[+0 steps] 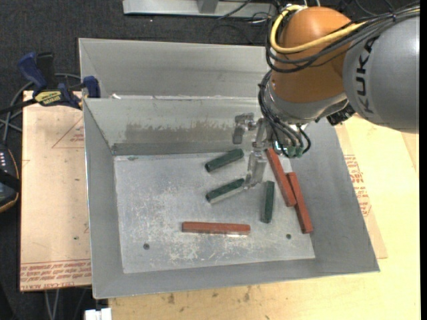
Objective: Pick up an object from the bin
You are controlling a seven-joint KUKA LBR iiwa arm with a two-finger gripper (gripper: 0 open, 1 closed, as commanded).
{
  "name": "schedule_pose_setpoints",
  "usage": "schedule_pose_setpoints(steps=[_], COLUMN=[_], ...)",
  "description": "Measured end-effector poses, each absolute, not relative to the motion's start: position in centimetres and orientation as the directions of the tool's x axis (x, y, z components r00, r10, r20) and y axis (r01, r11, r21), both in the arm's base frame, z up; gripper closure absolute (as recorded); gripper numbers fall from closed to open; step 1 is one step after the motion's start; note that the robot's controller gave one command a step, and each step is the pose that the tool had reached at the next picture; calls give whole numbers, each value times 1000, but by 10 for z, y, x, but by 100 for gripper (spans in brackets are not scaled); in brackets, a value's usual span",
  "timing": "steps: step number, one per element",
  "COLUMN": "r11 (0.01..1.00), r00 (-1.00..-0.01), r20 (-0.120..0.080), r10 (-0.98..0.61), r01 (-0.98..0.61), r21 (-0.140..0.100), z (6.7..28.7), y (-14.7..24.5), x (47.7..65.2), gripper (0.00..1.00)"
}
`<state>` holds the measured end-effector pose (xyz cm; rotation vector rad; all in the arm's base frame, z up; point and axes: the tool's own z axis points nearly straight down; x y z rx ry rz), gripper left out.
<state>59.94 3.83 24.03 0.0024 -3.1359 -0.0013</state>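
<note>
Because the gripper (253,177), its opening impossible to tell, hangs at one end of the middle green bar (225,191), you risk an off-centre grab slipping

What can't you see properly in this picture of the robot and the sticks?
1. The middle green stick: its right end is under the gripper, so touching or not is unclear.
2. The left of the two red-brown sticks by the right wall: its top end sits behind the gripper.
3. The bin: its far right corner is behind the arm's orange cover.
</note>
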Motion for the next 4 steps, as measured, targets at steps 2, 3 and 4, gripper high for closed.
schedule_pose_setpoints(steps=[2,3,4], r11=[804,698,698], r00=[-804,-698,-698], r20=[-3,-4,-4], r10=[-595,-716,-716], r01=[-595,-716,-716], r21=[0,-3,0], z=[67,86,85], y=[46,22,23], x=[634,643,643], gripper=[0,0,100])
